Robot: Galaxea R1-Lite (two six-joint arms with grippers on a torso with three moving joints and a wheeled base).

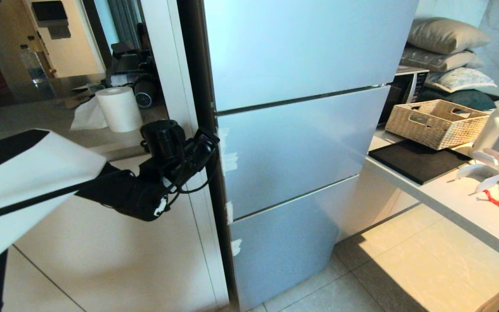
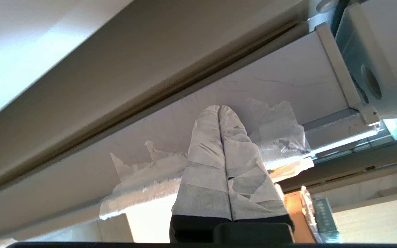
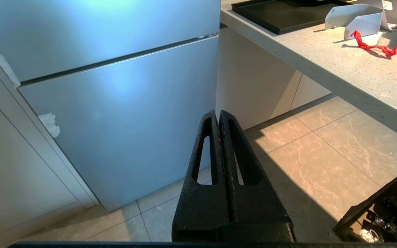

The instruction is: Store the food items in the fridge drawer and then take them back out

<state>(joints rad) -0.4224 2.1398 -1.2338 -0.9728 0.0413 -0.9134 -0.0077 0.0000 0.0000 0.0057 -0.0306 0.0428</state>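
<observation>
Left gripper (image 2: 220, 109) at fridge (image 1: 293, 143) door edge, fingers pressed together; right gripper (image 3: 219, 115) likewise, parked. Fridge shut, nothing stored.

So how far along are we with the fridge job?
Nothing looks done: all three fridge panels look shut in the head view, with no drawer or food visible. In hand: the left gripper, fingers together, sits at the middle door's taped edge. The right gripper is held shut well above the floor. Opening, storing and retrieving remain.
</observation>
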